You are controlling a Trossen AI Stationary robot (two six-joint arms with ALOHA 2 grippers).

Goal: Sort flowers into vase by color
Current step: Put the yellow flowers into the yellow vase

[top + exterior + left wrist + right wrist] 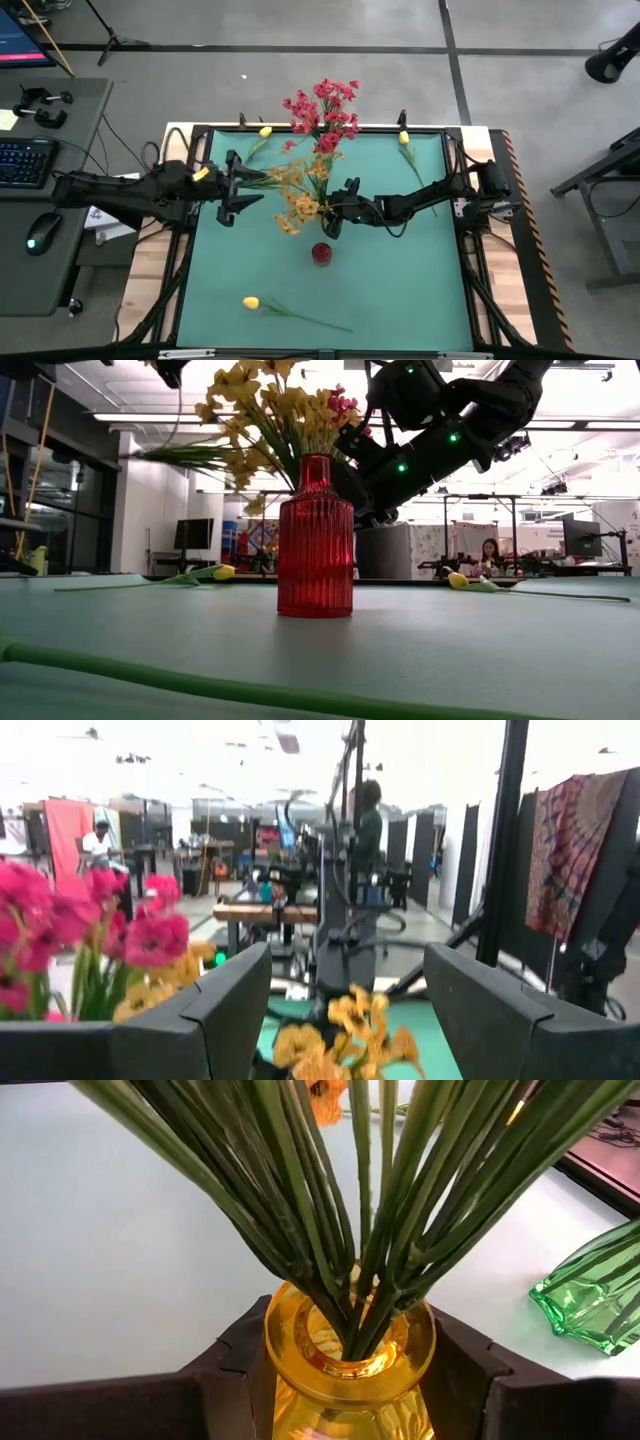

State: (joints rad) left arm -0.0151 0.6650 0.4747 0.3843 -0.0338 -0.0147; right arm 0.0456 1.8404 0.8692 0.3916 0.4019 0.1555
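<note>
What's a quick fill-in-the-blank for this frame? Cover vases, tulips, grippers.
1. The stem-filled vase in the right gripper is ___ in colour.
2. The lone vase standing on the mat is ___.
3. Single tulips lying loose on the mat number ___.
4. The left gripper stands ___, holding nothing.

Missing words: yellow; red; three; open

Flower stems (pixel 350 1210) stand in the vase (pixel 350 1370).

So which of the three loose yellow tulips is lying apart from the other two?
The lone tulip past the red vase, near the mat's edge. The left tulip and right tulip both lie along the opposite edge.
</note>
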